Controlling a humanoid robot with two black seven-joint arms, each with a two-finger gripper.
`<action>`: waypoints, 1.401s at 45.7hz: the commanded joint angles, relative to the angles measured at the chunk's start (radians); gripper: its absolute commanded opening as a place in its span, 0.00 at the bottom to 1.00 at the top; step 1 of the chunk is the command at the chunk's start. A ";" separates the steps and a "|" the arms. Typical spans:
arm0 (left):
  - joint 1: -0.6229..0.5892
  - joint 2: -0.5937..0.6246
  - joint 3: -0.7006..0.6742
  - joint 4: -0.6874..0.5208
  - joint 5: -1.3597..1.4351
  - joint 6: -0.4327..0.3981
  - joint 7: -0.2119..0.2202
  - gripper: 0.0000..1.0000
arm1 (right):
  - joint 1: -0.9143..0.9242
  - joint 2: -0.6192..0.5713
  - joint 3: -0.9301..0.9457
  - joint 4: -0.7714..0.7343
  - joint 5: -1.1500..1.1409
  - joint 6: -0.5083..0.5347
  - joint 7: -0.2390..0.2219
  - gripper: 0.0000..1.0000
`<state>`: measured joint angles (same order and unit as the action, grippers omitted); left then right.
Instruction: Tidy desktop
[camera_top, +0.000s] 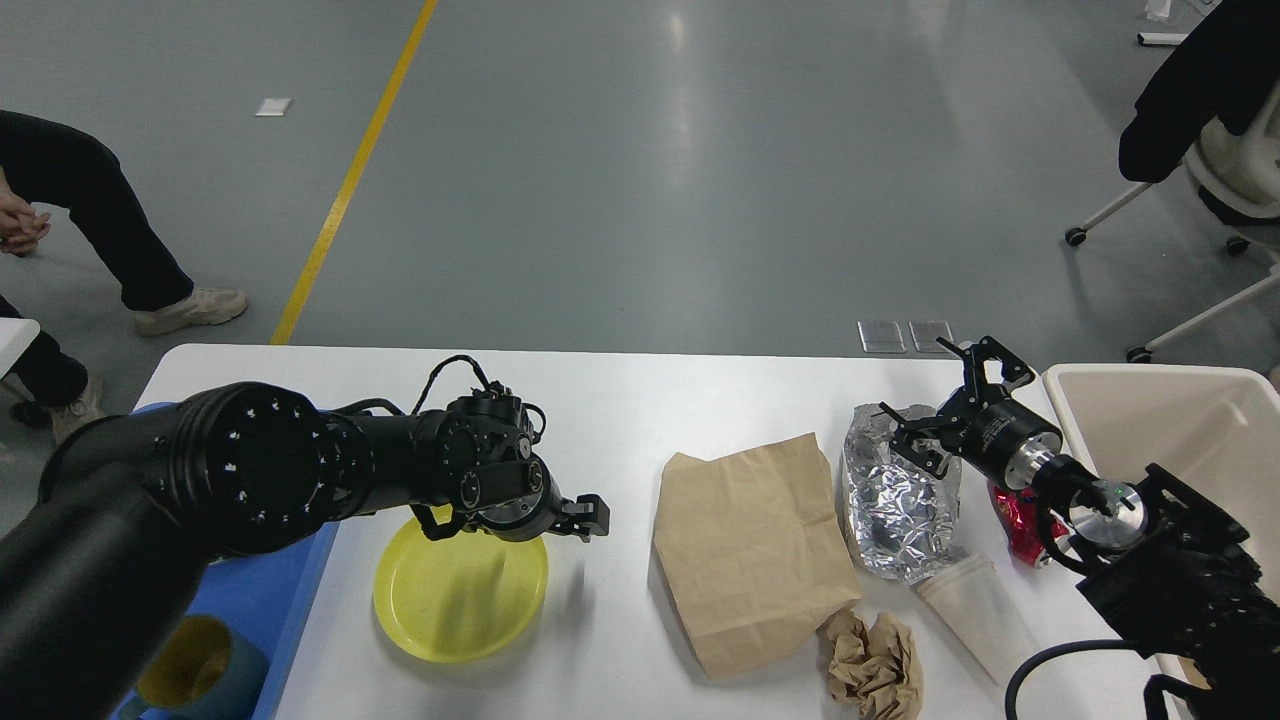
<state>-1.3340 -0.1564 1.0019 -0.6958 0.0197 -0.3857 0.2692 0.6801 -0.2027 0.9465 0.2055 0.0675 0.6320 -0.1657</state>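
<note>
The wide white rectangular surface (620, 400) carries rubbish on its right half, a flat brown paper bag (755, 555), crumpled silver foil bag (900, 500), and white paper cup (975, 610), beside the cream rectangular bin (1150, 385), probably their destination. My right hand (950, 400) hangs over the foil, fingers spread wide and empty. The left hand (585, 520), its spread unreadable, hovers at the round yellow plastic plate (460, 590) near the blue tray (265, 600).

One head view only, high and close over the desktop (620, 400), facing forward and down, floor showing beyond it.
</note>
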 joint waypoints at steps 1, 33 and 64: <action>0.028 -0.005 0.000 0.001 0.002 -0.001 0.001 0.96 | -0.001 0.000 0.000 0.000 0.000 0.000 0.000 1.00; 0.071 -0.002 0.001 -0.001 0.002 -0.021 0.015 0.18 | 0.001 0.000 0.000 0.000 0.000 0.000 0.000 1.00; 0.024 0.011 0.001 -0.008 -0.012 -0.195 0.013 0.00 | -0.001 0.000 0.000 0.000 0.000 0.000 0.000 1.00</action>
<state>-1.2784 -0.1537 1.0043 -0.7002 0.0115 -0.4932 0.2839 0.6799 -0.2027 0.9465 0.2055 0.0675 0.6320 -0.1657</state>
